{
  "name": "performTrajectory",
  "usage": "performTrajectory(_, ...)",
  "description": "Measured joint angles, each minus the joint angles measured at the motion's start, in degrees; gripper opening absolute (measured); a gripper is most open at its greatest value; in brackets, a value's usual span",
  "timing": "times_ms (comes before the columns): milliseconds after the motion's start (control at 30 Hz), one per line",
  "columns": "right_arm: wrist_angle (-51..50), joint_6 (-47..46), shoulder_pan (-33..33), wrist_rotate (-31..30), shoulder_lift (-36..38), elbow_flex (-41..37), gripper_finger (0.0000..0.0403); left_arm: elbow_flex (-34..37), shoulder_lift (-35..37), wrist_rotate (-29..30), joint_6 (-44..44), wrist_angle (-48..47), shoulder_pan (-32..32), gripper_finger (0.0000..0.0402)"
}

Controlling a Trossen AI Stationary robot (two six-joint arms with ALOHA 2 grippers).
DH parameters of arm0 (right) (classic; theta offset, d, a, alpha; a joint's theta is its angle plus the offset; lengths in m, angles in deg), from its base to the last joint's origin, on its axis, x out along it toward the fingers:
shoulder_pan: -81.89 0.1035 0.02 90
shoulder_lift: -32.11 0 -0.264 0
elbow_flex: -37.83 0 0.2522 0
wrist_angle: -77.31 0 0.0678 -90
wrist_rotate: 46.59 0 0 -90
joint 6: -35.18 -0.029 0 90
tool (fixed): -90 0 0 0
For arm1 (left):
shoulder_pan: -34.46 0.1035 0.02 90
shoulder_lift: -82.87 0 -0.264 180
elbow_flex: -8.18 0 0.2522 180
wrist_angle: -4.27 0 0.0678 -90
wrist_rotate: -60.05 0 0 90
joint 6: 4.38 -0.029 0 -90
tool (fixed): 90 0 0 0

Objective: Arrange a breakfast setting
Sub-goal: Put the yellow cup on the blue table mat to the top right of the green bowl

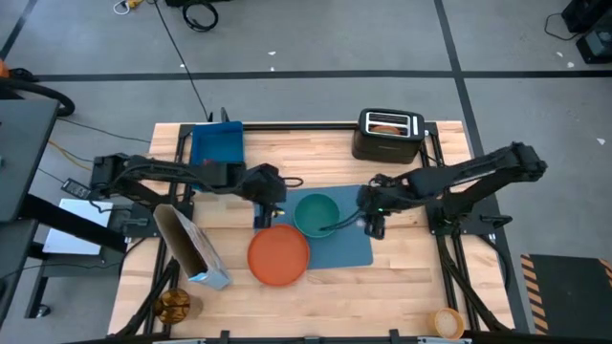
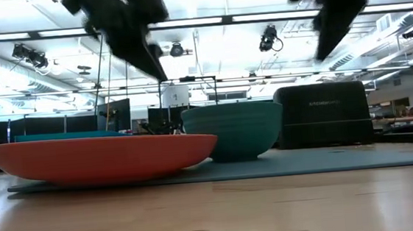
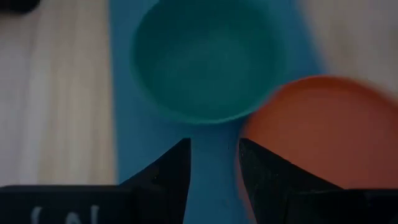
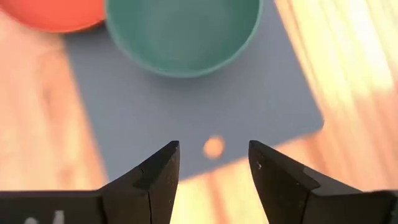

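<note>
The blue placemat (image 1: 349,250) lies flat at mid table. The teal bowl (image 1: 316,212) stands on its far middle part. The orange plate (image 1: 278,255) rests on its near left corner, partly overhanging onto the wood. My left gripper (image 1: 263,208) hovers open and empty over the mat's left edge beside the bowl (image 3: 205,56) and the plate (image 3: 323,137). My right gripper (image 1: 374,224) hovers open and empty over the mat's right part (image 4: 249,93), the bowl (image 4: 183,31) ahead of it. The apple and the spoon do not show.
A cereal bag (image 1: 191,250) lies at the near left, a round amber glass (image 1: 174,306) at the near left corner, and a small orange cup (image 1: 448,323) at the near right corner. A deep blue bin (image 1: 216,145) and a black toaster (image 1: 389,135) stand along the far edge.
</note>
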Motion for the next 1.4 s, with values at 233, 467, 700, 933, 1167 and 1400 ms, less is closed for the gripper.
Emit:
performTrajectory(233, -19.0, -18.2, 14.9, 5.2, -4.2, 12.8, 0.0199, 0.4, 4.5, -4.7, -0.3, 8.1, -5.2, 0.0144)
performTrajectory(467, -21.8, -34.7, 30.6, 17.7, -11.4, 17.7, 0.0199, 0.5, 5.0, -4.7, -2.1, 12.1, -9.0, 0.0144)
performTrajectory(700, -19.2, -45.4, 42.8, 17.5, -16.0, 17.7, 0.0187, 0.4, 5.0, -4.7, -0.8, 12.1, -12.6, 0.0144)
performTrajectory(933, -16.6, -47.0, 52.8, 17.6, -19.7, 16.8, 0.0174, 0.5, 5.0, -4.7, 5.8, 12.5, -16.0, 0.0144)
performTrajectory(1167, -16.7, -44.2, 56.7, 16.8, -24.3, 16.8, 0.0172, 0.5, 4.9, -2.3, 8.4, 16.7, -18.2, 0.0144)
performTrajectory(1400, -13.9, -39.5, 56.6, 17.3, -27.9, 16.8, 0.0158, 0.5, 4.9, -2.0, 9.3, 16.9, -18.2, 0.0144)
